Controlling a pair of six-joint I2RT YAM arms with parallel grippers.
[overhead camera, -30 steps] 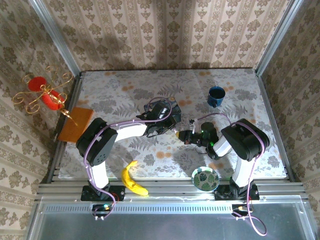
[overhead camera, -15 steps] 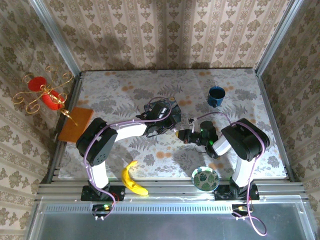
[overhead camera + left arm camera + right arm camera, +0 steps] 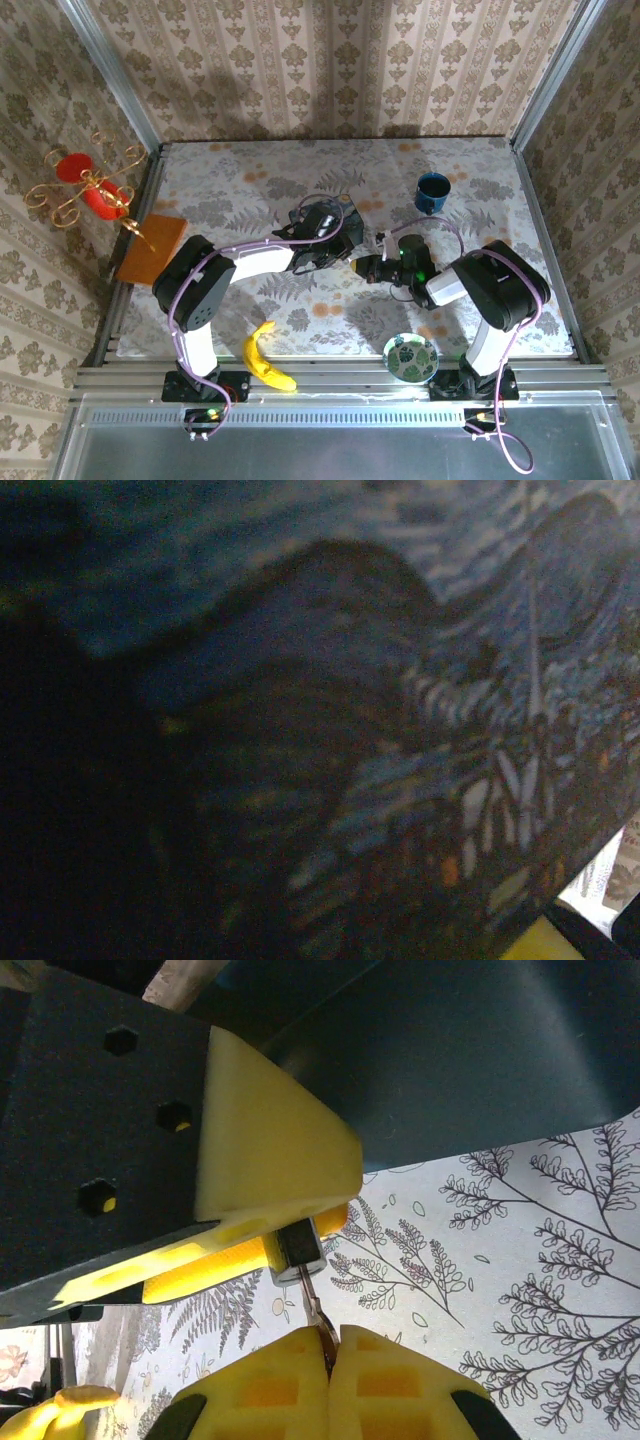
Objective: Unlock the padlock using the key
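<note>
Metal: one padlock (image 3: 298, 1247), left tool (image 3: 262, 1242); one key (image 3: 313, 1308), right tool (image 3: 328, 1352).

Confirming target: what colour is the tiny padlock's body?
Tiny metal padlock: dark grey body; right wrist view.

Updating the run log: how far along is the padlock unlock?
Done: left end effector pinches the padlock, right end effector is shut on the key. In hand: the key's tip meets the padlock's body, apparently at the keyhole; how deep it sits I cannot tell. Remaining: turning the key and opening the padlock; its shackle is hidden.
</note>
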